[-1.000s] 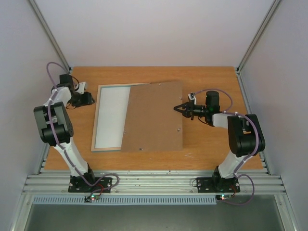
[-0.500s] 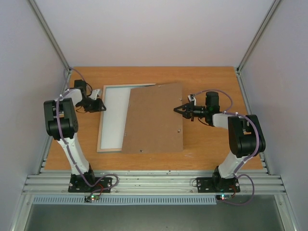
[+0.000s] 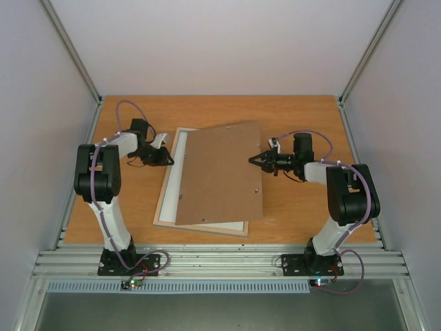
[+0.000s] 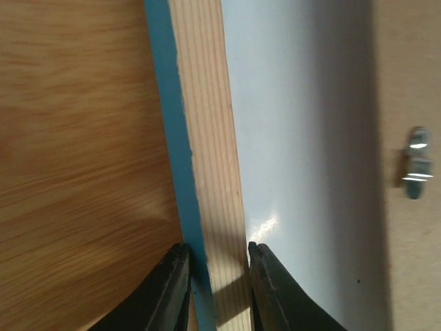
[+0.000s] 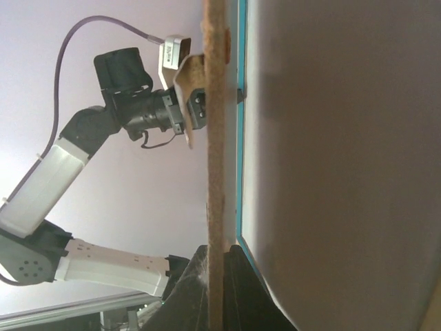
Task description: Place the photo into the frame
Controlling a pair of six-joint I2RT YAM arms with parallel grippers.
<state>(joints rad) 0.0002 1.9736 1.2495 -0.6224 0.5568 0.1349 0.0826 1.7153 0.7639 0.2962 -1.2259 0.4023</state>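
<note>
left fingers [image 3: 164, 158]: closed across the frame [image 3: 165, 201], one finger on each side of its left rail; the wrist view shows the pale wood back of that rail and its turquoise outer edge running straight out from between them; grasp noted as on the rail only.

right fingers [image 3: 255, 160]: clenched on the right edge of the backing board [image 3: 220, 172]; the wrist view shows the thin brown board edge-on, pinched between them; a turquoise edge of the frame runs just beside the board with a narrow gap between, so the board stands raised on this side; my left arm [image 5: 103, 158] shows beyond it.

frame: lying back up on the desk [image 3: 310, 207], between my two arms, askew, with its near end further left than its far end; the brown board covers most of it; a strip of the frame shows along the left and along the near end.

white sheet [image 3: 176, 181]: lies inside the frame under the board, visible beside the left rail and at the near end; whether this is the photo i cannot tell; no printed face is showing.

small metal fitting [image 4: 417, 162]: sits on the board near its left edge.
</note>
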